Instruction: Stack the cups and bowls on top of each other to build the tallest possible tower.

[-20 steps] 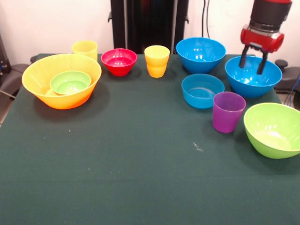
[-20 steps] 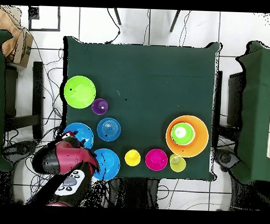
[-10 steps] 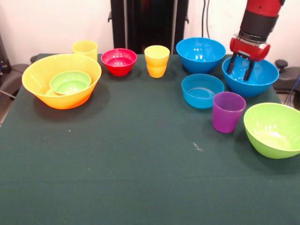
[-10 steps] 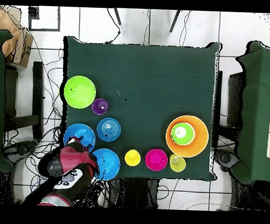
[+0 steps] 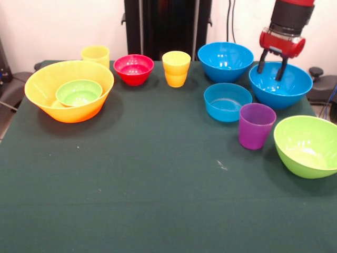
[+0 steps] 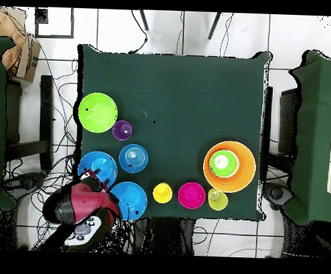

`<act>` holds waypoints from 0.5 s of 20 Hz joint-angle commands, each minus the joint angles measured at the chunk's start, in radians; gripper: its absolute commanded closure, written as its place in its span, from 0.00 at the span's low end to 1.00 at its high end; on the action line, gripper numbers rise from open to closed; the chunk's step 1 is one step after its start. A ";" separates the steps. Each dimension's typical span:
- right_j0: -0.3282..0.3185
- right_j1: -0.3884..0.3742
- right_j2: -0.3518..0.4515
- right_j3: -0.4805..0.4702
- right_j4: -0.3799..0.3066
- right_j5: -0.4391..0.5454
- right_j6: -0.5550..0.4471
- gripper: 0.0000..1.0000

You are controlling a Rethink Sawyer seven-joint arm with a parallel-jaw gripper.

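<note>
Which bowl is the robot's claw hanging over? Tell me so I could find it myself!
Look along the table edge farthest back in the front view, where the red gripper hangs with fingers apart. Right under it sits a big blue bowl. Unlike the other big blue bowl and the shallow blue one, it is nearest the lime green bowl.

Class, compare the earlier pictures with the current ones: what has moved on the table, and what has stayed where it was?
Only the gripper moved: from low over the large blue bowl it swung toward that bowl's far rim and lifted a little, fingers open, gripping nothing. The bowl shifted only slightly, if at all. All other bowls and cups kept their places, including the small green bowl inside the orange-yellow bowl.
</note>
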 commanded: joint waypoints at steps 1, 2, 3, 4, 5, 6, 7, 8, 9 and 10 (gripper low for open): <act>-0.023 -0.075 0.102 0.056 0.038 0.037 0.169 0.00; -0.022 -0.077 0.103 0.056 0.041 0.039 0.168 0.00; -0.021 -0.087 0.100 0.059 0.041 0.046 0.166 0.00; -0.020 -0.097 0.095 0.060 0.041 0.058 0.160 0.00; -0.022 -0.106 0.096 0.063 0.041 0.066 0.159 0.00; -0.026 -0.112 0.097 0.065 0.041 0.071 0.157 0.00; -0.026 -0.109 0.096 0.063 0.042 0.069 0.157 0.00; -0.026 -0.101 0.098 0.060 0.042 0.064 0.156 0.00; -0.024 -0.093 0.099 0.058 0.046 0.057 0.161 0.00; -0.019 -0.089 0.093 0.055 0.048 0.056 0.161 0.00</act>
